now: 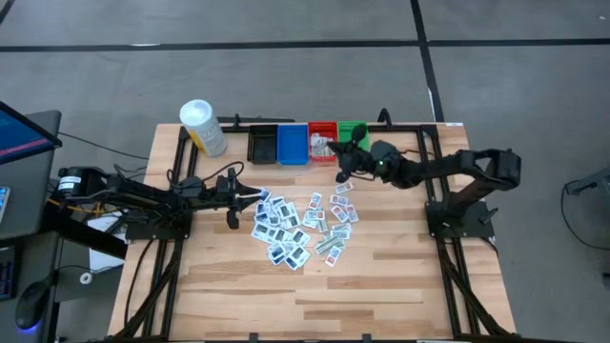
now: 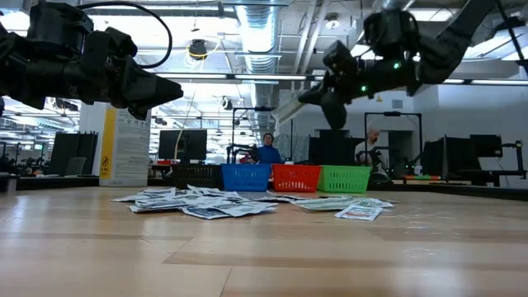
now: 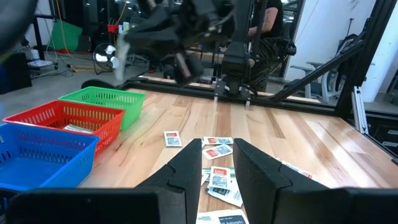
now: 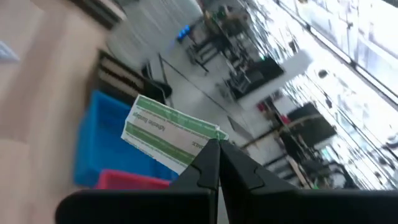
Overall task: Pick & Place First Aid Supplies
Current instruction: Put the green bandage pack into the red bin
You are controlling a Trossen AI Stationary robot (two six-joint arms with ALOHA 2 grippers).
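Observation:
The first aid supplies [image 1: 300,227] lie as a loose pile of small flat packets on the middle of the wooden table. My right gripper [image 1: 341,173] hangs above the table just in front of the red bin [image 1: 322,141] and green bin [image 1: 353,133]. It is shut on one white packet with green stripes [image 4: 166,134]. My left gripper [image 1: 232,202] stands open at the pile's left edge, level, with nothing between its fingers [image 3: 186,171]; in the left wrist view, packets [image 3: 217,177] lie on the table beyond them. My right gripper pinches the green-striped packet by one end [image 4: 208,142] between the tips of its two shut fingers [image 4: 205,165]. The packet sticks out past the fingertips, lifted clear of the table.
A black bin [image 1: 262,143] and a blue bin [image 1: 292,143] stand left of the red and green ones, in a row at the table's far edge. The red bin holds some packets. A white container with a partly yellow label [image 1: 203,127] stands at the far left. Bare wood lies toward the near edge.

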